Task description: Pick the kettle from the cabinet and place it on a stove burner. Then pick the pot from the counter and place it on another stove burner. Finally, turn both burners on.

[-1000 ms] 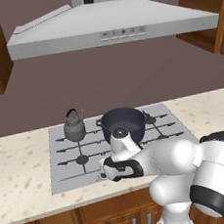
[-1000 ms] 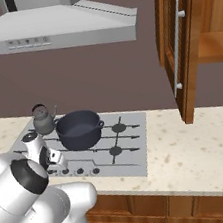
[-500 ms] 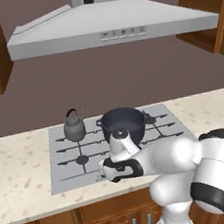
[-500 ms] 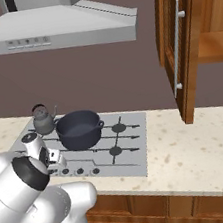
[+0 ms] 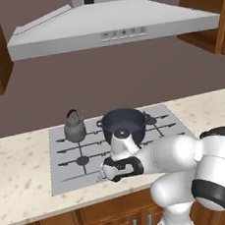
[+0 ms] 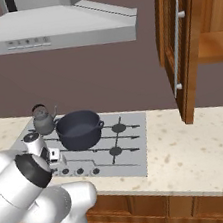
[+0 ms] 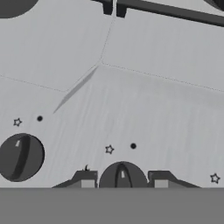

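A small dark knob [image 7: 121, 175] sat at the cooktop's [image 7: 144, 100] front edge, rigid and probably slick (best pinched across its ridge). The gripper [image 7: 124, 183] straddled it, fingers part-spread at either flank; whether they touched, I couldn't tell. Kettle [image 5: 74, 127] and pot [image 5: 124, 126] stood on burners behind.

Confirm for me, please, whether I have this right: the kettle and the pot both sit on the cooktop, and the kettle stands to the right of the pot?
Not quite. The kettle and the pot are both on the cooktop, but the kettle stands to the left of the pot, as the left base view shows.
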Tool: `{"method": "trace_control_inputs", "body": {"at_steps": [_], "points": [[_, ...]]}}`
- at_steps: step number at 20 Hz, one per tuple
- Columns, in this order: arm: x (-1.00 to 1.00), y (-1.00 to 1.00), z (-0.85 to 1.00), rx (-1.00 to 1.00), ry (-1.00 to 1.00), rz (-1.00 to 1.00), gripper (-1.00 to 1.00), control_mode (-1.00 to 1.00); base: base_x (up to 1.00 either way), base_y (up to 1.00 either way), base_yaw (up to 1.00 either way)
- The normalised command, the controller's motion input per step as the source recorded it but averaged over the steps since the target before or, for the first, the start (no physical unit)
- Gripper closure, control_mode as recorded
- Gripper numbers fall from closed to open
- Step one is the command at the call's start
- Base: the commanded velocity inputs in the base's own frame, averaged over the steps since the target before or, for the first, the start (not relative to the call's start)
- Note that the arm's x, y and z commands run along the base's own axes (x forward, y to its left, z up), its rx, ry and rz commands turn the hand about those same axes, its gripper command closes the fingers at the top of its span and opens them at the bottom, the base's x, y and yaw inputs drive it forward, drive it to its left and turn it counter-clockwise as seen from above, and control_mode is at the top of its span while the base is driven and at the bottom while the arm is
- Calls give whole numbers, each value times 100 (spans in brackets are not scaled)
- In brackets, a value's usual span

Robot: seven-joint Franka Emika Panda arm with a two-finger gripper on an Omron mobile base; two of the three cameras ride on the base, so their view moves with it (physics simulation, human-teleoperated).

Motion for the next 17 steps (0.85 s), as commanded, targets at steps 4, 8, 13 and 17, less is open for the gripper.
{"method": "trace_control_inputs", "body": {"at_steps": [4,8,13,17], "points": [[0,0,-18,2,-5,21,100,-100,0,0,0],[0,0,-19,0,-7,21,100,-100,0,0,0],[0,0,-21,0,-7,21,100,-100,0,0,0],[0,0,-25,0,-7,20,100,-100,0,0,0]]}}
